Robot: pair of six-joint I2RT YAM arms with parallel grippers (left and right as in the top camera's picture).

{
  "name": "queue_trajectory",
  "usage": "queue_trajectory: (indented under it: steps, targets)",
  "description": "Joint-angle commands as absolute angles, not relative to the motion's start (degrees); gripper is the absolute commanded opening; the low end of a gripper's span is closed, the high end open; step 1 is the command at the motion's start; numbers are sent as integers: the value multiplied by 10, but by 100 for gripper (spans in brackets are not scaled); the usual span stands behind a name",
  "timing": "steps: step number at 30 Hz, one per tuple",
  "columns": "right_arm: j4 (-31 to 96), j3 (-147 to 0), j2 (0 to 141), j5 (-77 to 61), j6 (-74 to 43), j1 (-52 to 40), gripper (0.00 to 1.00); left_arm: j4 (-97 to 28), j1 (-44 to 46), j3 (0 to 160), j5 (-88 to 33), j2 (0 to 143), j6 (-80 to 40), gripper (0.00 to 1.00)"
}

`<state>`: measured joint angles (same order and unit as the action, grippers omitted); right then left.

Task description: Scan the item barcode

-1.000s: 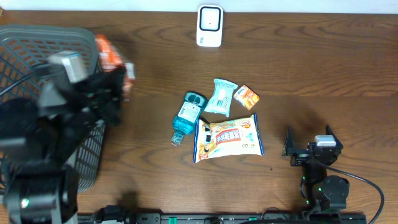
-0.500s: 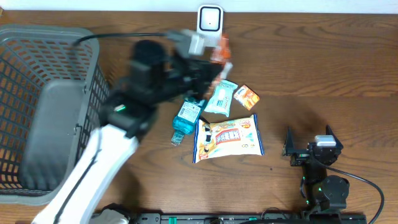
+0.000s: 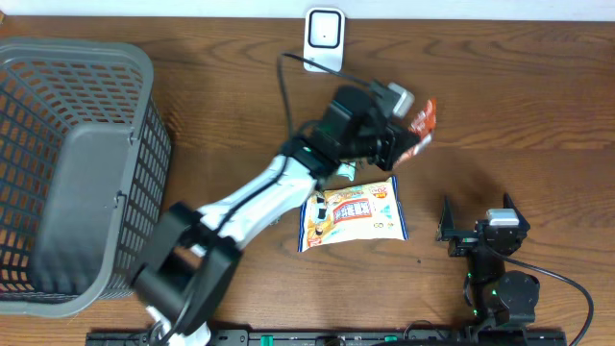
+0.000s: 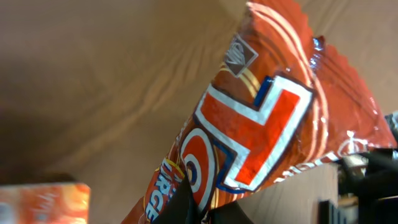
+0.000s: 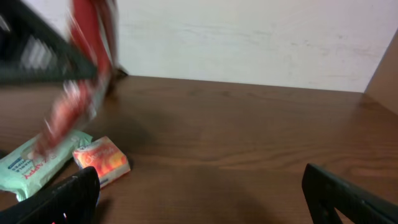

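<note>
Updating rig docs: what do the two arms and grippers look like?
Left arm: white links, black joints; left gripper black, grey camera box at the wrist, black cable looping behind. Right arm: black, grey-white camera module on top, right gripper with black fingers, black lead trailing from the base.

On the one brown wooden bench (image 3: 500, 96) stands one grey plastic mesh basket (image 3: 77, 50) and one small white upright barcode scanner (image 3: 325, 40). There are three soft packets: one orange-red foil snack packet (image 3: 423, 119), one large white, blue and yellow snack bag (image 3: 352, 213) and one pale green flat wipes packet (image 5: 34, 163). There is one small orange cardboard box (image 5: 102, 160). There are two black two-finger robot hands, the left hand (image 3: 411, 139) and the right hand (image 3: 478, 219), each on its own arm, two arms in all.
</note>
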<state>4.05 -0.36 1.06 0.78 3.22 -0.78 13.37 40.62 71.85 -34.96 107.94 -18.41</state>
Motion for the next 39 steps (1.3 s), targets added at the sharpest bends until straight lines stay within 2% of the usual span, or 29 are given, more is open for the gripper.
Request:
queue_trajectory:
  steps: [1, 9, 13, 17, 18, 26, 30, 39]
  targets:
    - [43, -3, 9, 5, 37, -12, 99, 141, 414, 723, -342, 1114, -204, 8]
    - [43, -3, 9, 5, 37, -12, 99, 141, 420, 723, -338, 1155, -214, 8]
    - [43, -3, 9, 5, 37, -12, 99, 145, 420, 723, -338, 1153, -218, 17]
    - [43, -3, 9, 5, 37, -12, 99, 145, 418, 723, -338, 1148, -218, 17]
    - [43, -3, 9, 5, 37, -12, 99, 145, 418, 723, -338, 1145, -218, 21]
    - [43, -3, 9, 5, 37, -12, 99, 115, 389, 723, -316, 1111, -217, 23]
    - [43, -3, 9, 5, 37, -12, 99, 43, 369, 723, -254, 1084, -180, 23]
    - [43, -3, 9, 5, 37, -12, 99, -131, 367, 723, 38, 966, -43, 23]
